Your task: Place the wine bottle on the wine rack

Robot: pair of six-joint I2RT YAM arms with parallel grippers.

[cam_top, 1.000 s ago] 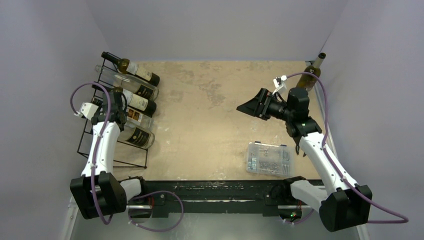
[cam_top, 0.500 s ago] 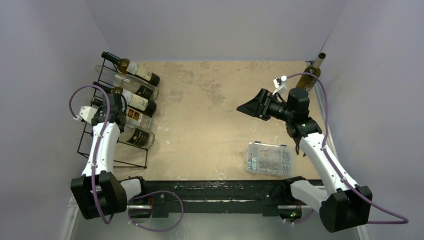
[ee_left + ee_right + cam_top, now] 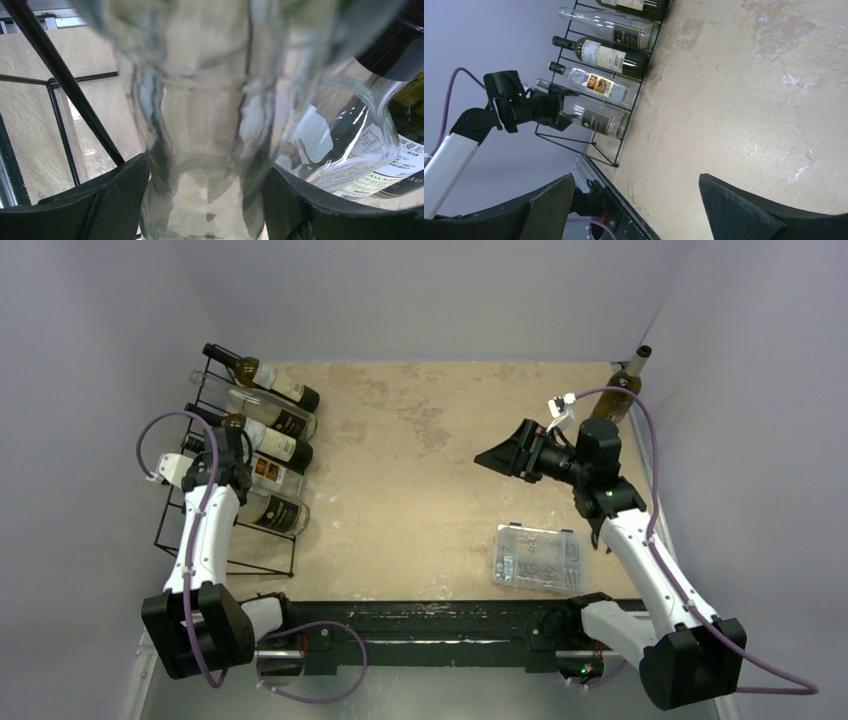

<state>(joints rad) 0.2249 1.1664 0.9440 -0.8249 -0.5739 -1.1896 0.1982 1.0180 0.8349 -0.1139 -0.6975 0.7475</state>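
Left wrist view is showing the left claw (image 3: 205, 200) clenching the clear wine bottle (image 3: 200, 100) by its body near the shoulder, likely steadying it while it is lying in the wine rack (image 3: 60, 75), whose wires are passing just left of the claw. The right claw (image 3: 636, 200) is hanging spread wide, empty, well apart.

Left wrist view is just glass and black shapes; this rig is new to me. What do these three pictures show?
Two robot arms sit at a table's near edge. The top view looks down on both. Each wrist camera looks out between its own fingers. The black shapes belong to the left gripper, closed on a clear wine bottle lying on the wire wine rack among other bottles. The right gripper is open, empty. A clear plastic box lies on the table; a green bottle stands at the far right corner.
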